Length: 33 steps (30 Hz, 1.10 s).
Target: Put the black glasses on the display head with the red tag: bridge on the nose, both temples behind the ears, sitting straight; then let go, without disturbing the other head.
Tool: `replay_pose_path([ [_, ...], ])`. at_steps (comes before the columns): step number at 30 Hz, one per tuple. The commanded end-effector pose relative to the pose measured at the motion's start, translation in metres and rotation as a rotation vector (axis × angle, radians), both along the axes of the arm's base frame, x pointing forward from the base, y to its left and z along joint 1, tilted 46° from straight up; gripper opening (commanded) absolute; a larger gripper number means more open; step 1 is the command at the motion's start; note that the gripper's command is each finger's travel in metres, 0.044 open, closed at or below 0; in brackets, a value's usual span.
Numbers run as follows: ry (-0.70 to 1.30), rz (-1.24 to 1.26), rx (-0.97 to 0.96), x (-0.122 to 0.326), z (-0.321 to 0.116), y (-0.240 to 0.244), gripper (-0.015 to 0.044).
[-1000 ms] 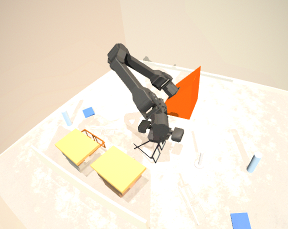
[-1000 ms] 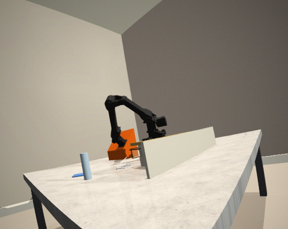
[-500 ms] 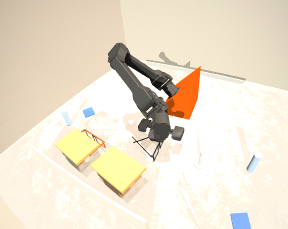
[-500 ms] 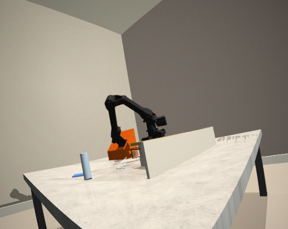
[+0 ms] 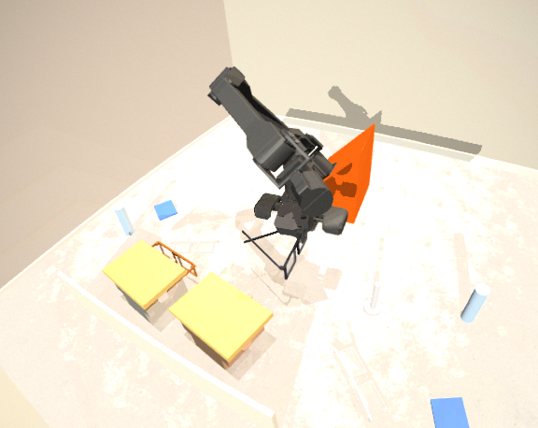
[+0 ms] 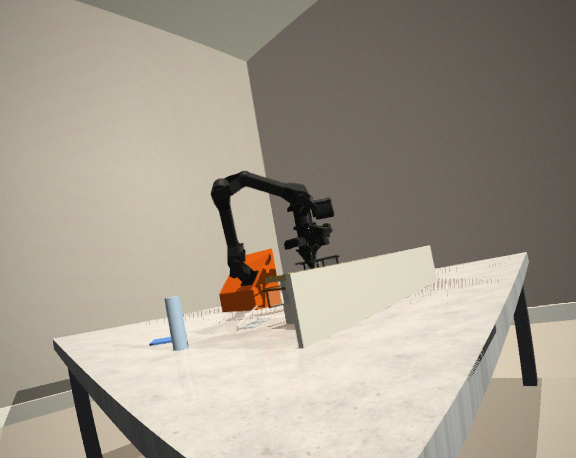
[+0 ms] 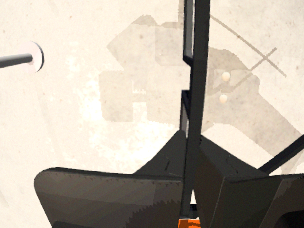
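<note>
My gripper (image 5: 303, 242) (image 6: 310, 264) (image 7: 186, 137) is shut on the black glasses (image 5: 286, 270) (image 6: 328, 259) (image 7: 199, 65) at their front frame and holds them above the table. In the top view the temples reach out to the left. Two block-like display heads with flat yellow tops stand to the lower left of the gripper: the nearer one (image 5: 221, 314) has nothing visible on its face, and the farther one (image 5: 145, 273) has an orange glasses frame (image 5: 176, 254) at its arm-facing side. Their faces are mostly hidden under the tops. I cannot make out the red tag.
A low cream wall (image 5: 171, 351) (image 6: 363, 296) runs along the side of the heads away from the arm. An orange wedge (image 5: 363, 182) (image 6: 238, 302) stands by the arm's base. There are light-blue cylinders (image 5: 474, 304) (image 5: 124, 221) (image 6: 177, 322), blue pads (image 5: 165, 209) (image 5: 448, 411) and a thin white post (image 5: 375, 296).
</note>
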State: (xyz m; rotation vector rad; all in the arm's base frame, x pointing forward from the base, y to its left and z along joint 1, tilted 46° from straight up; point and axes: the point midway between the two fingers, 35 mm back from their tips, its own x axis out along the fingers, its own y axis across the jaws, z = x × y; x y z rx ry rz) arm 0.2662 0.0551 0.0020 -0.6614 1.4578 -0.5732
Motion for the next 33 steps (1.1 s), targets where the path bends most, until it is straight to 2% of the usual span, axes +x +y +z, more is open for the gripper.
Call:
replay_pose_path([
  [1, -0.006, -0.007, 0.002, -0.001, 0.007, 0.007, 0.0000],
  [10, 0.108, 0.107, 0.002, 0.005, -0.008, 0.029, 0.0000],
  [33, 0.577, 0.582, -0.017, 0.000, -0.091, 0.117, 0.0000],
])
